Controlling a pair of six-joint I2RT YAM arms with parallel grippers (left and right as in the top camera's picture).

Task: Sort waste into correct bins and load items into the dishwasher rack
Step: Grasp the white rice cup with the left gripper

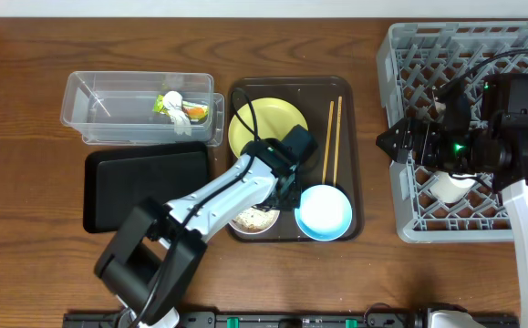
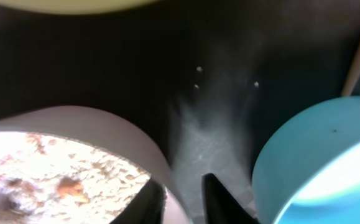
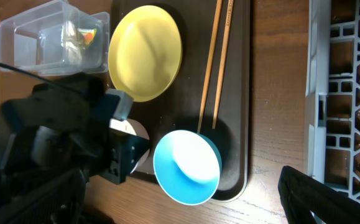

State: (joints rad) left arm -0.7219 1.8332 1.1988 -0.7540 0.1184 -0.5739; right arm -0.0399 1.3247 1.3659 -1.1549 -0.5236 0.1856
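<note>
— Left hand (image 2: 181,202), how set?
— Fingers nearly closed, astride the rim of the white bowl (image 2: 74,143), which holds food scraps (image 2: 61,180) and sits on the brown tray (image 1: 350,118) beside the light blue bowl (image 2: 316,162).
— Right hand (image 1: 394,141)?
— Over the left edge of the grey rack (image 1: 519,46); its fingers are wide apart. The small white cup (image 1: 450,187) lies inside the rack.

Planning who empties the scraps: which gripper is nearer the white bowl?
Left. The left gripper straddles the rim of the white bowl; the right gripper hangs at the dishwasher rack, far from it.
</note>
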